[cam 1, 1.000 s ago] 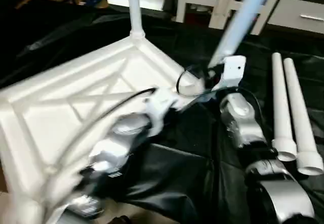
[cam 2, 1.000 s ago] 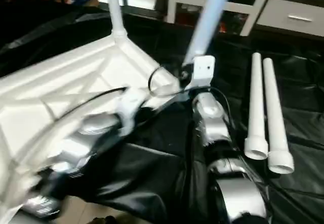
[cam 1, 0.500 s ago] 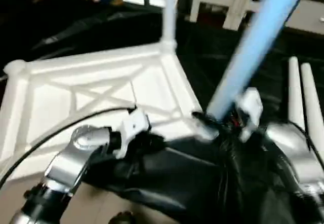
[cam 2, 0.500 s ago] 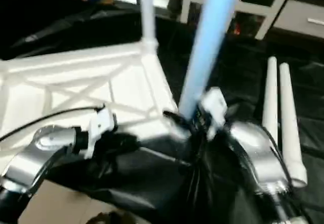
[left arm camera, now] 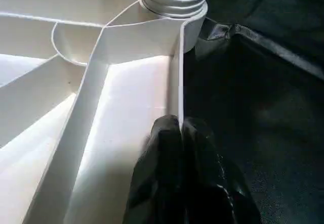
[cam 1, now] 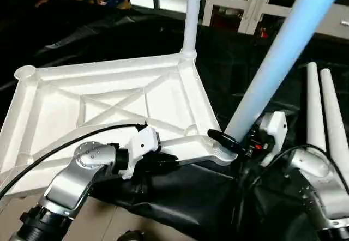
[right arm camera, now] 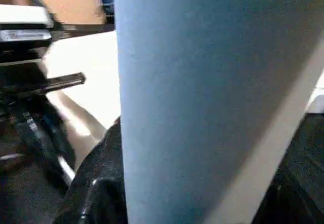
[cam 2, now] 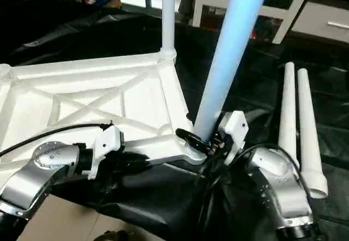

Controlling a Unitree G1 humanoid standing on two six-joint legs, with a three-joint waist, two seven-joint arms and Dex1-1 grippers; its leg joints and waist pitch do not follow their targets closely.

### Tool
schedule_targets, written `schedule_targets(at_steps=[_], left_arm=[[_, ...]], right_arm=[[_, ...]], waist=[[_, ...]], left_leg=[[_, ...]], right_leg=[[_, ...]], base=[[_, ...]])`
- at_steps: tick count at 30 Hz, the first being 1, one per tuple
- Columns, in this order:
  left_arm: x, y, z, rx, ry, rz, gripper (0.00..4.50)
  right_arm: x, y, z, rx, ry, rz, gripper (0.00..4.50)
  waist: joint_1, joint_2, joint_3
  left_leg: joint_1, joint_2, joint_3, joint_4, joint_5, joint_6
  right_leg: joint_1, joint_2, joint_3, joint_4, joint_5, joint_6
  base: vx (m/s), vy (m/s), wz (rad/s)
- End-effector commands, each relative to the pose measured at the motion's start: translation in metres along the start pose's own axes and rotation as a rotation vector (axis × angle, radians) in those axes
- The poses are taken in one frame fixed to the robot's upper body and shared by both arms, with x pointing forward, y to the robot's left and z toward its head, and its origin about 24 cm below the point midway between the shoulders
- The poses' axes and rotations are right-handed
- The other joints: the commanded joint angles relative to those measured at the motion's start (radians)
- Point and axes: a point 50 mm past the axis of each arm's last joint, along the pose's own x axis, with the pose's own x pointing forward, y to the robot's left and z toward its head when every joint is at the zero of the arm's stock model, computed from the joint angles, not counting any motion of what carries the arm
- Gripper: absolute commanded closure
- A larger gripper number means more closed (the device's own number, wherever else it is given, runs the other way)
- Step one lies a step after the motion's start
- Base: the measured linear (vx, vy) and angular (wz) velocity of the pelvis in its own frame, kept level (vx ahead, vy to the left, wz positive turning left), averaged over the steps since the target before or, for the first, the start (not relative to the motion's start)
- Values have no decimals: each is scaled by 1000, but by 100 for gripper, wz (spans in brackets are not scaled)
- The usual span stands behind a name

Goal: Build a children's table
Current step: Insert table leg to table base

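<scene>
Left wrist view: left gripper (left arm camera: 178, 133) clamped on the tabletop (cam 1: 109, 99) rim. Right gripper (cam 2: 210, 140) grasps a leg (cam 2: 229, 50) in the five-o'clock corner socket.

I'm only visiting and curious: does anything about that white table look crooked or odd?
Yes. The white plastic tabletop lies upside down, hanging over the black-draped work table. The far white tube leg stands straight; the near leg, held by the right hand, leans right. The left hand pinches the rim.

Black-draped work table (cam 1: 256, 61) — upturned white tabletop (cam 1: 109, 104), two loose tube legs (cam 1: 323, 110) alongside.
</scene>
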Motion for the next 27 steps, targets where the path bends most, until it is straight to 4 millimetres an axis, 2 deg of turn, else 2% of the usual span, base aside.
schedule_targets(at_steps=[1,5,6,7,8,10,11,13,14,15,17,18,19,20,21,23,24,25,26,27], left_arm=[[12,-17,10,36,-63,-84,450],[31,-19,2,-47,3,76,450],[33,-19,2,-67,1,89,450],[39,-20,0,-96,13,121,450],[43,-21,-2,-121,28,152,450],[53,-21,-6,-180,71,236,450],[58,-20,-6,-222,83,288,450],[66,-19,-5,-294,95,353,450],[70,-16,-4,-311,99,395,450],[72,-14,-3,-319,102,424,450],[76,-9,0,-334,97,471,450],[80,-6,3,-350,94,508,450],[88,-1,13,-395,57,549,450],[88,-1,13,-395,57,549,450],[92,-1,19,-408,41,547,450],[91,-2,20,-404,46,542,450],[90,-3,20,-401,52,537,450],[89,-3,20,-400,56,534,450],[87,-3,19,-397,61,534,450],[86,-3,17,-395,67,535,450]], right_arm=[[-25,4,-62,141,320,-174,264],[-17,7,-71,162,352,-418,264],[-17,7,-72,163,354,-447,264],[-16,7,-75,172,366,-521,264],[-15,8,-78,177,375,-577,264],[-13,10,-85,216,391,-684,264],[-11,10,-87,223,396,-731,264],[-6,10,-91,243,408,-814,264],[-3,9,-93,256,414,-840,264],[-1,8,-94,266,418,-856,264],[1,3,-96,260,430,-911,264],[3,0,-98,275,444,-954,264],[12,-4,-103,285,468,-1010,264],[12,-4,-103,285,468,-1010,264],[21,-3,-102,268,475,-996,264],[24,-3,-101,263,471,-988,264],[26,-3,-101,263,469,-981,264],[27,-3,-100,266,467,-979,264],[26,-3,-100,256,465,-970,264],[26,-4,-100,251,464,-964,264]], waist=[[-3,14,-25],[-10,13,-25],[-11,12,-20],[-11,10,-20],[-16,8,-10],[-18,11,-12],[-19,12,-12],[-23,12,-12],[-27,12,-10],[-26,13,-14],[-30,16,-10],[-35,14,-11],[-38,8,-11],[-42,14,-9],[-52,12,-6],[-56,15,-6],[-61,18,-2],[-62,20,-4],[-66,19,-5],[-67,18,-4]], left_leg=[[5,24,-10,-72,-326,10],[5,23,-15,-78,-378,-22],[10,22,-16,-80,-423,-29],[14,20,-17,-78,-446,-32],[22,15,-23,-81,-526,-37],[32,12,-32,-80,-562,-38],[33,11,-33,-80,-568,-37],[30,10,-38,-84,-581,-41],[23,7,-43,-88,-590,-42],[26,3,-47,-87,-602,-38],[27,1,-54,-90,-632,-34],[25,-3,-61,-92,-646,-31],[25,-4,-65,-92,-664,-26],[25,-5,-67,-94,-674,-28],[37,-5,-71,-96,-718,-23],[32,-3,-75,-101,-727,-18],[28,-2,-79,-105,-744,-16],[29,-2,-80,-106,-752,-17],[22,-1,-85,-109,-755,-17],[21,-2,-85,-108,-750,-15]], right_leg=[[23,-42,26,-70,-340,-168],[16,-39,27,-76,-392,-129],[8,-38,26,-83,-452,-112],[6,-39,25,-85,-485,-100],[-7,-38,24,-101,-610,-55],[-14,-38,24,-109,-676,-12],[-16,-36,22,-112,-674,-9],[-12,-33,19,-111,-650,1],[-8,-32,13,-112,-644,6],[-7,-32,12,-117,-649,20],[-8,-31,7,-124,-650,26],[-5,-31,2,-126,-648,30],[-3,-30,-3,-133,-657,36],[-4,-31,-4,-129,-653,30],[-5,-25,-19,-144,-647,32],[6,-29,-24,-145,-636,30],[8,-32,-28,-147,-635,30],[10,-33,-31,-147,-631,29],[20,-41,-40,-144,-609,24],[19,-44,-40,-145,-612,24]], base=[[0,0,0],[0,0,0],[0,0,0],[0,0,0],[0,0,0],[0,0,0],[0,0,0],[0,0,0],[0,0,0],[0,0,0],[0,0,0],[0,0,0],[0,0,0],[0,0,0],[0,0,0],[0,0,0],[0,0,0],[0,0,0],[0,0,0],[0,0,0]])
